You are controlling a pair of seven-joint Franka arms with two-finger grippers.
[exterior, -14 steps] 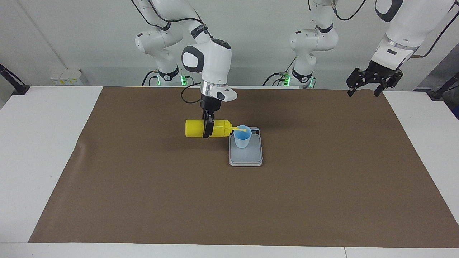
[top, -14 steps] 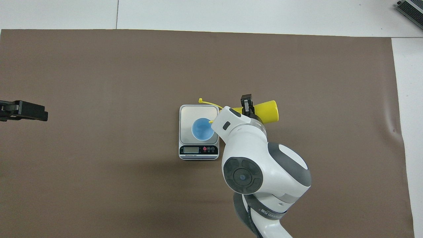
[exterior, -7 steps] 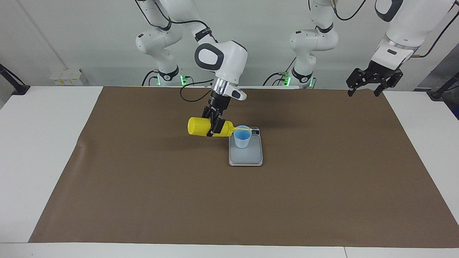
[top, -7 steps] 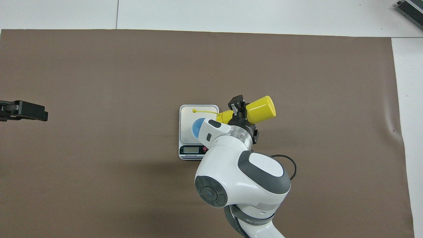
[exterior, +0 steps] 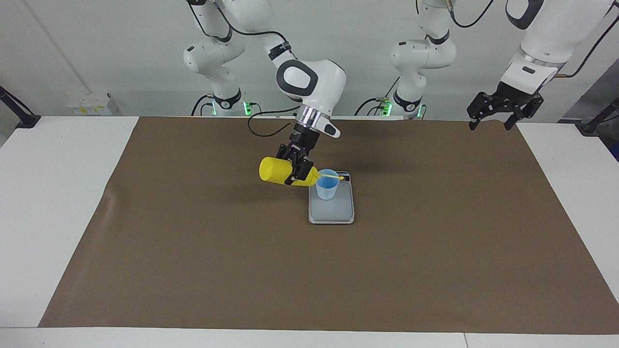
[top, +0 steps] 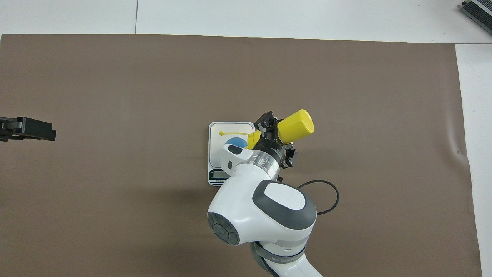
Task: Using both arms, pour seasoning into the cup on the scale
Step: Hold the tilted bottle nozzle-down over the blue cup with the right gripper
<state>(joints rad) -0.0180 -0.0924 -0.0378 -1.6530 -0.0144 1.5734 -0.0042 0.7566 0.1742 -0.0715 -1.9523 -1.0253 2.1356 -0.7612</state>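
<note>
My right gripper (exterior: 300, 170) is shut on the yellow seasoning bottle (exterior: 274, 171), holding it in the air beside the scale. The bottle is tilted, base raised, nozzle pointing down at the rim of the pale blue cup (exterior: 327, 187). Its cap strap (exterior: 334, 178) hangs over the cup's mouth. The cup stands upright on the silver-grey scale (exterior: 333, 213). In the overhead view the right arm covers most of the cup (top: 241, 142) and part of the scale (top: 230, 127); the bottle (top: 295, 124) and gripper (top: 271, 131) show. My left gripper (exterior: 503, 114) waits, open and empty, over the mat's edge at the left arm's end; it also shows in the overhead view (top: 27, 129).
A brown mat (exterior: 193, 251) covers the white table (exterior: 58, 193). A black cable (top: 326, 196) loops from the right arm's wrist above the mat, nearer to the robots than the scale.
The right wrist has tilted, raising the bottle's base and dipping its nozzle further toward the cup. The right arm's elbow has swung over the scale. The left arm has not moved.
</note>
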